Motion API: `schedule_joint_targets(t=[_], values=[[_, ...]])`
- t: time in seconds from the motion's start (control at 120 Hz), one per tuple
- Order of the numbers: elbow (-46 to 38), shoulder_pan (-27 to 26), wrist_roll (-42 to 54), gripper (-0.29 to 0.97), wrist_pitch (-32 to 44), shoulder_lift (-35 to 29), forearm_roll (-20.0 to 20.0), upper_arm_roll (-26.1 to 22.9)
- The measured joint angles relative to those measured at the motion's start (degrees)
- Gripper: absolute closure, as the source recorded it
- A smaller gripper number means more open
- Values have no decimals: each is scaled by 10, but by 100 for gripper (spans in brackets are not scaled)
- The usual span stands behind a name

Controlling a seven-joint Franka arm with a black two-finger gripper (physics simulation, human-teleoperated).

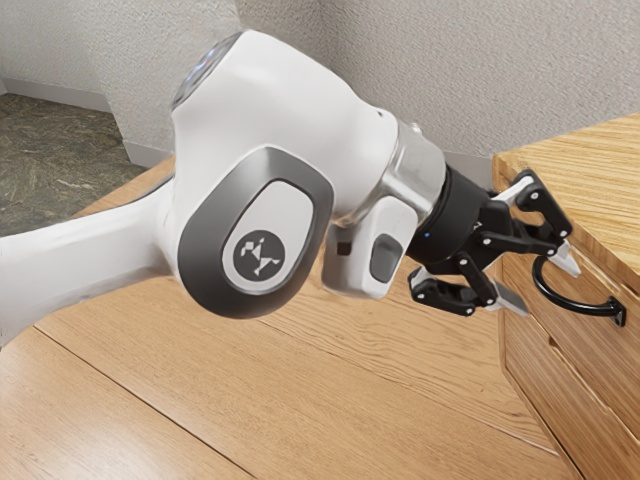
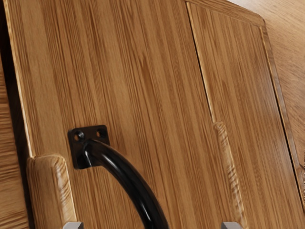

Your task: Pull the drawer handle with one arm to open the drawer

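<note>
The arm (image 1: 250, 150) reaches over the tabletop (image 1: 300, 400) toward 3 o'clock in the exterior view, where the drawer (image 1: 600, 345) sits in a wooden cabinet (image 1: 590, 170) with its black handle (image 1: 575, 295) curving out from the front. The jaws stand wide open and grip nothing, one fingertip (image 1: 567, 260) at about 1 o'clock of the handle's near end and the other at 7 o'clock. In the wrist view the handle arcs from its mount plate (image 2: 88, 138) between the two grey tips, apart from both
</note>
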Motion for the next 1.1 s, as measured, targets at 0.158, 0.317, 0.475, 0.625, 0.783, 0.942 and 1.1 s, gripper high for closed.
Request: schedule_joint_targets(t=[0.158,0.317,0.475,0.625,0.783,0.942,1.1], values=[[-2,0,17,36,1,11,-1,1],[-6,0,30,41,-2,5,-3,5],[-8,-2,40,48,-12,5,-8,14],[-15,-2,47,49,-17,5,-11,14],[-35,0,49,57,-21,-21,-13,20],[-87,1,51,61,-20,-77,-25,34],[-119,1,52,60,-19,-104,-34,37]])
